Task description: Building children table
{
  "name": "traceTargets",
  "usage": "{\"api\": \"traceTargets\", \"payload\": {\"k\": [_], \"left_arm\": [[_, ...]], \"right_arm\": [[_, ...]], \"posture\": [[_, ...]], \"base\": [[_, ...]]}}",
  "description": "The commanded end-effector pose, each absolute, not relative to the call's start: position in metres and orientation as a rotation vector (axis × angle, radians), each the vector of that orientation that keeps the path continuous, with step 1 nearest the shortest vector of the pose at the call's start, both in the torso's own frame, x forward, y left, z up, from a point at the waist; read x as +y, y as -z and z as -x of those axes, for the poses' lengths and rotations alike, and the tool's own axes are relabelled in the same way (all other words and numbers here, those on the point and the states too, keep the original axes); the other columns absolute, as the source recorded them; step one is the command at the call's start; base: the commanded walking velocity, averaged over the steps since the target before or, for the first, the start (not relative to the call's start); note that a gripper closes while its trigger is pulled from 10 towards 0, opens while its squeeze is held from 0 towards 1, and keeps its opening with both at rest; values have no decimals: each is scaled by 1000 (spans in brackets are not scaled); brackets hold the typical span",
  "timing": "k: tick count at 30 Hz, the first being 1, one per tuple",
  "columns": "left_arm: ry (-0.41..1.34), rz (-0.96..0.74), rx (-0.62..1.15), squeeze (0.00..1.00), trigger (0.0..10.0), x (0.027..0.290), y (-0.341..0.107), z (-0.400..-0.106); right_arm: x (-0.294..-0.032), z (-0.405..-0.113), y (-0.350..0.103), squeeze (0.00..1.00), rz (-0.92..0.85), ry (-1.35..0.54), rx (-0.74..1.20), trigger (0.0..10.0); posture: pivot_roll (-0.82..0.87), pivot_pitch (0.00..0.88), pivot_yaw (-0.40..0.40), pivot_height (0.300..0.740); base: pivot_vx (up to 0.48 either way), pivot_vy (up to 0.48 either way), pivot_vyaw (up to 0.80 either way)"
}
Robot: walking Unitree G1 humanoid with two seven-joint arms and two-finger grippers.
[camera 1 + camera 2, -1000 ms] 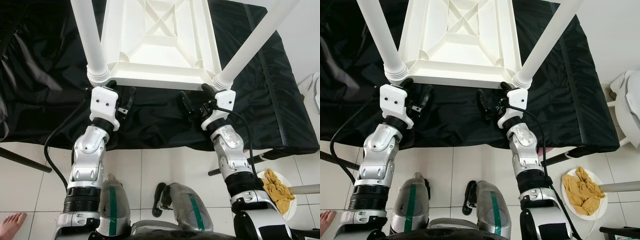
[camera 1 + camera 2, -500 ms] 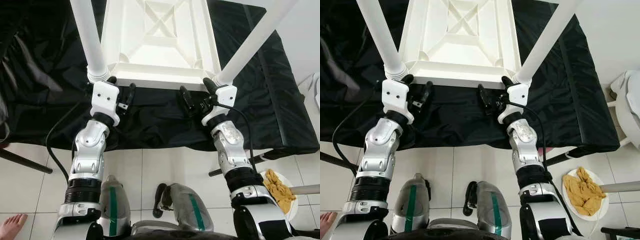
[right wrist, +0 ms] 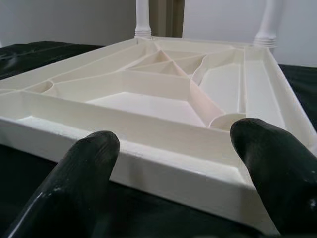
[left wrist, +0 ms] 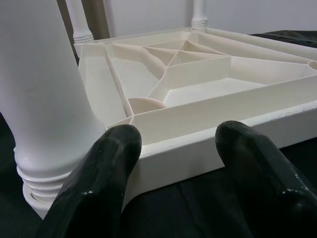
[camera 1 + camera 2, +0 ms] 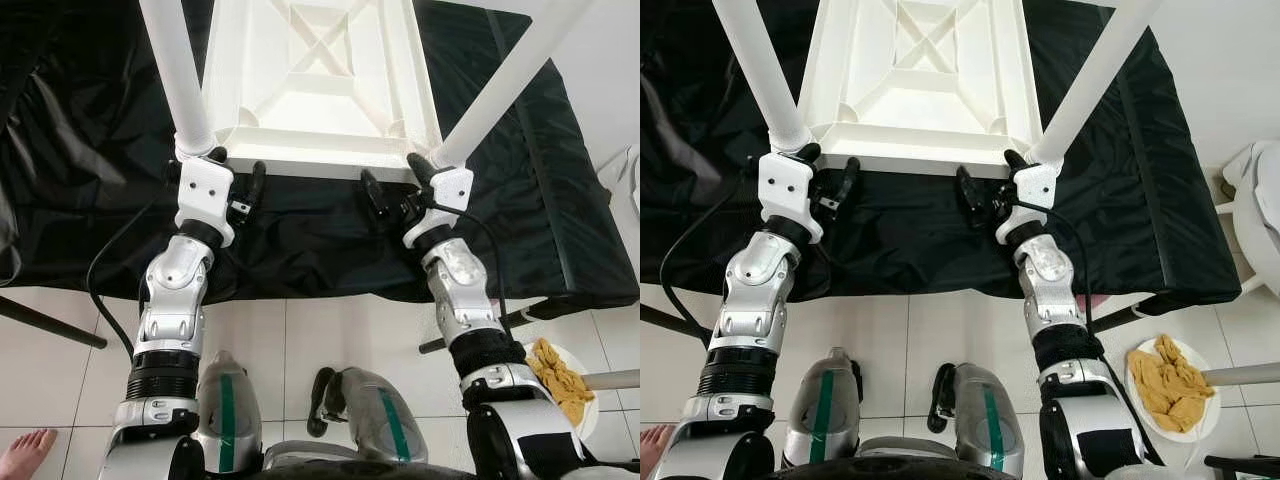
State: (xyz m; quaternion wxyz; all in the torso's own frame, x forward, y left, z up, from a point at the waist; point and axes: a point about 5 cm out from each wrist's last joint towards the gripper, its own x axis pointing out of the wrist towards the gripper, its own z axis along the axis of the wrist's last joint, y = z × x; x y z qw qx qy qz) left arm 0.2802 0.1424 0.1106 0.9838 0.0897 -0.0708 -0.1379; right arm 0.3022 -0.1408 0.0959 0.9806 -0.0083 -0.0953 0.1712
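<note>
Illumination: bright, even daylight across the head views, with no motion blur. The white table (image 5: 318, 75) is near overexposure; rib detail on its underside washes out just beyond the left gripper (image 5: 236, 172) and right gripper (image 5: 392, 181). The black cloth (image 5: 90, 160) beside the left gripper carries soft sheen on its folds. Shadows under the table rim are shallow and diffuse. Straight legs splay toward the frame corners, indicating wide-angle distortion. In the wrist views, fingers (image 4: 99, 183) are soft and out of focus, with small specular glints; the rim ahead is sharper.
</note>
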Motion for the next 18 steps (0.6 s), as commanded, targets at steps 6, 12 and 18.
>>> {"api": "traceTargets", "payload": {"k": [6, 12, 18], "left_arm": [[102, -181, -156, 0, 10000, 148, -107, -274], [132, -168, -158, 0, 10000, 148, -108, -278], [136, -179, -167, 0, 10000, 147, -111, -280]], "right_arm": [[-143, -300, -92, 0, 25, -356, -182, 10000], [-143, -299, -92, 0, 23, -340, -188, 10000], [-142, -298, -95, 0, 23, -344, -205, 10000]], "posture": [[130, 0, -96, 740], [112, 0, -83, 740], [109, 0, -79, 740]], "base": [[0, 0, 0], [0, 0, 0], [0, 0, 0]]}}
